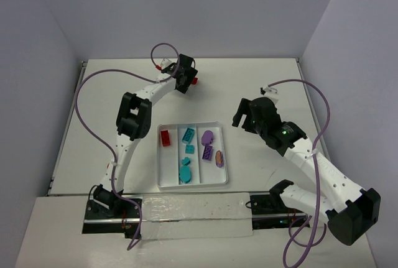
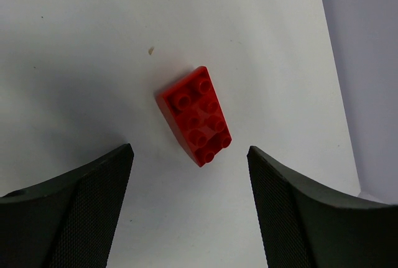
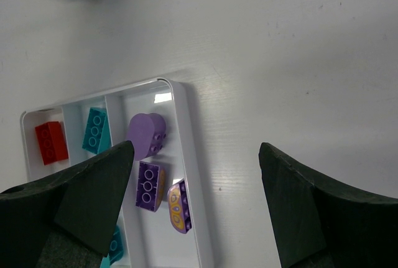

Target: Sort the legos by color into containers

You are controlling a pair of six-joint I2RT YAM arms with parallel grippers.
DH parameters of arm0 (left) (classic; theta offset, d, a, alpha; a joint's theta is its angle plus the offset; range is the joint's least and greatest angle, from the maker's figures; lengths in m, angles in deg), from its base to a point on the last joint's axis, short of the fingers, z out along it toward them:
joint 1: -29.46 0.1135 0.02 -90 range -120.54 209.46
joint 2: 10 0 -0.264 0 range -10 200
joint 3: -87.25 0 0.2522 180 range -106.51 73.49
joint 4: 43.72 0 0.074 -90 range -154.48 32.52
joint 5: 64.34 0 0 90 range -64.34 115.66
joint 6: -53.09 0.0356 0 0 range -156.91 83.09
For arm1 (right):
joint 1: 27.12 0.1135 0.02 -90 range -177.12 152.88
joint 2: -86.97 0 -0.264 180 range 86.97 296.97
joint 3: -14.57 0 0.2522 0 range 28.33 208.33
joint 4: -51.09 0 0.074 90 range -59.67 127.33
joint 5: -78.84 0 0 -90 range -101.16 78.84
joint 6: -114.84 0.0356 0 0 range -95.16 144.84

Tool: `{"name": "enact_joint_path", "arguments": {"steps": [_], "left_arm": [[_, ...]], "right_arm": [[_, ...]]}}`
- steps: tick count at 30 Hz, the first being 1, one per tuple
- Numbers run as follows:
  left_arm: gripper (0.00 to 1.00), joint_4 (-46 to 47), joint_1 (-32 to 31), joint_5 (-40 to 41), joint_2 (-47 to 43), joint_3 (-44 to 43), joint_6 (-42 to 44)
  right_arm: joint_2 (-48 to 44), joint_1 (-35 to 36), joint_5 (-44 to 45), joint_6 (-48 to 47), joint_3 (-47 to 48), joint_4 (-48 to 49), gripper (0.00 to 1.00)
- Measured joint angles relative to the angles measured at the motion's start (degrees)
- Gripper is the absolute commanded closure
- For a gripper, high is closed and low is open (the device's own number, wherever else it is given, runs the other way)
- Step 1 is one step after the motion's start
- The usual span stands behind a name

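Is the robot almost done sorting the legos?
Nearly. In the tray, a sorted red brick sits in the left lane, teal bricks the middle, purple bricks the right. The left gripper hovers, jaws open, over the loose red brick on the table, the only one outside. It still needs grabbing and dropping there.

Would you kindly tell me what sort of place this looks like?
Probably a robotics lab cell: a white table boxed in by plain walls, the left arm and right arm bolted at its near edge, and a divided tray of toy bricks for sorting.
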Motion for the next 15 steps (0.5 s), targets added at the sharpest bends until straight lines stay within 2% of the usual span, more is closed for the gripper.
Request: {"name": "enact_joint_path", "arguments": {"steps": [2,7,15], "left_arm": [[0.26,-0.75,0.14,-0.28,0.0,-0.28,0.81],[0.25,-2.26,0.39,-0.45,-0.07,-0.45,3.89],[0.09,-3.0,0.63,0.22,-3.13,0.29,14.81]], "right_arm": [[0.01,0.0,-0.19,0.01,-0.02,0.01,0.11],[0.01,0.0,-0.74,0.12,-0.65,0.04,0.11],[1.61,0.0,-1.77,0.3,-1.01,0.78,0.11]]}}
